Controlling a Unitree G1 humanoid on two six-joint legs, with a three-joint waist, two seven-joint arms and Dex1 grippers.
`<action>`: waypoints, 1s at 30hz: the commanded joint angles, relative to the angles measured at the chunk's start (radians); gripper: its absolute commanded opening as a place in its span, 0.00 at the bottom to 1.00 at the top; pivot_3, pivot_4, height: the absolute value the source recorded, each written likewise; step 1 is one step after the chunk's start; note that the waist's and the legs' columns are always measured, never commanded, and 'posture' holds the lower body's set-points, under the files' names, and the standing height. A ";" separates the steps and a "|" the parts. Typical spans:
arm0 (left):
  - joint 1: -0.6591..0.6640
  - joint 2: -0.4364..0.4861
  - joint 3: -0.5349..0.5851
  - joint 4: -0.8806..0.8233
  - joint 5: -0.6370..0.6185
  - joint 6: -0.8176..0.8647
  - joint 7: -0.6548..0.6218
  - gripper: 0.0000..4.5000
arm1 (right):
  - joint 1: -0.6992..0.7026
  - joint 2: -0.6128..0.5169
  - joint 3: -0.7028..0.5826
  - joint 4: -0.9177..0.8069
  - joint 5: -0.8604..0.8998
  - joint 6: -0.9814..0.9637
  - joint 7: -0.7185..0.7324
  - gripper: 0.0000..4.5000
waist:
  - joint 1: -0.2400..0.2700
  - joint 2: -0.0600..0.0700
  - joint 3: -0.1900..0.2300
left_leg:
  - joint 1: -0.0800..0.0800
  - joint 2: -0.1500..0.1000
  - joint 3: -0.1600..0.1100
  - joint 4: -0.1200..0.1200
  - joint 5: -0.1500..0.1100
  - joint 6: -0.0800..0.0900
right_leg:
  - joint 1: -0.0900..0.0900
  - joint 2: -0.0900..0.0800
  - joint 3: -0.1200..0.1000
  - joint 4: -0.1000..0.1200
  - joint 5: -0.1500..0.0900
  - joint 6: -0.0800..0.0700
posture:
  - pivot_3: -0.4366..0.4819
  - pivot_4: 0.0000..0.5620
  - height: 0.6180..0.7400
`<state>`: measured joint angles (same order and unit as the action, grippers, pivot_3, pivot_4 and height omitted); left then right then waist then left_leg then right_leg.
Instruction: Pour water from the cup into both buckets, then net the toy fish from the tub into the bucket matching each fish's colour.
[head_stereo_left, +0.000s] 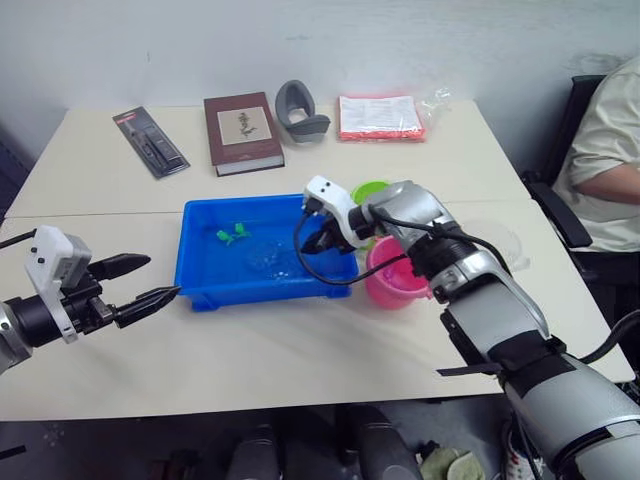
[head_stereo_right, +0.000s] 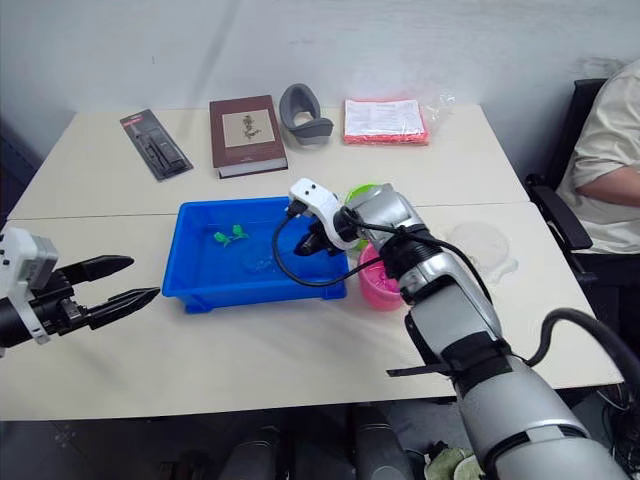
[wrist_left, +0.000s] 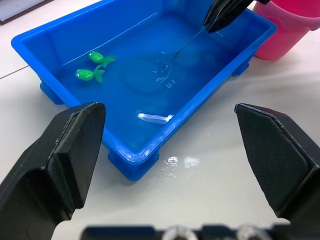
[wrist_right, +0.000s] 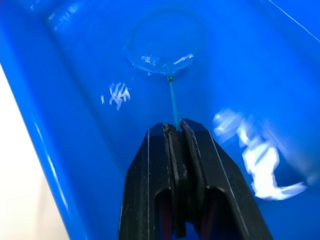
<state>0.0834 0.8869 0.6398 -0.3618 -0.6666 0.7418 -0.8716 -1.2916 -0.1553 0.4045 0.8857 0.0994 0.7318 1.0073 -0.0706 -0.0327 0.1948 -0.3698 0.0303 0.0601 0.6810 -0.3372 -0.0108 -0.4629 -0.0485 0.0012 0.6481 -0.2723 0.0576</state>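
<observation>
No words, numbers or brand marks can be read on anything here; the book (head_stereo_left: 243, 132) cover's picture is too small to make out.

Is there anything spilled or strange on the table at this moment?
Yes. Small drops shine next to the blue tub, by its near corner. It looks like spilled water.

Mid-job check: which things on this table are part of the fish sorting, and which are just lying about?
Job: blue tub; two green fish; net, held in the right gripper; pink bucket; green bucket; left gripper, jaws open.

Lying about: book; grey holder; pink packet; black package.
</observation>
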 joint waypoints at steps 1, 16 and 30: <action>0.007 0.002 0.050 -0.038 -0.021 -0.009 0.010 0.99 | -0.052 0.031 -0.065 0.071 -0.013 -0.070 -0.044 0.00 | -0.005 0.000 0.000 | 0.000 0.000 0.000 0.000 0.000 0.000 | 0.000 0.000 0.000 0.000 0.000 0.000 | 0.48 0.27 1.00; -0.022 0.016 0.032 -0.008 -0.011 -0.022 0.018 0.99 | -0.076 0.088 -0.131 0.135 -0.076 -0.159 -0.062 0.00 | -0.016 0.000 0.000 | 0.000 0.000 0.000 -0.002 0.000 -0.002 | 0.000 0.000 0.000 0.000 0.000 0.000 | 0.48 0.27 1.00; 0.138 0.024 0.200 0.029 -0.019 -0.006 -0.051 0.99 | 0.001 0.075 -0.057 0.047 -0.156 -0.185 0.071 0.00 | -0.019 0.000 0.000 | 0.001 0.000 -0.001 -0.011 0.001 -0.004 | -0.001 -0.001 -0.001 -0.003 0.000 -0.001 | 0.48 0.27 1.00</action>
<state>0.2205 0.9049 0.8080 -0.3066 -0.6688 0.7396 -0.9251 -1.2853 -0.0948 0.3542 0.9476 -0.0548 0.5497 1.0873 -0.0893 -0.0326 0.1948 -0.3689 0.0306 0.0594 0.6694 -0.3366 -0.0145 -0.4638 -0.0493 -0.0001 0.6451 -0.2729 0.0565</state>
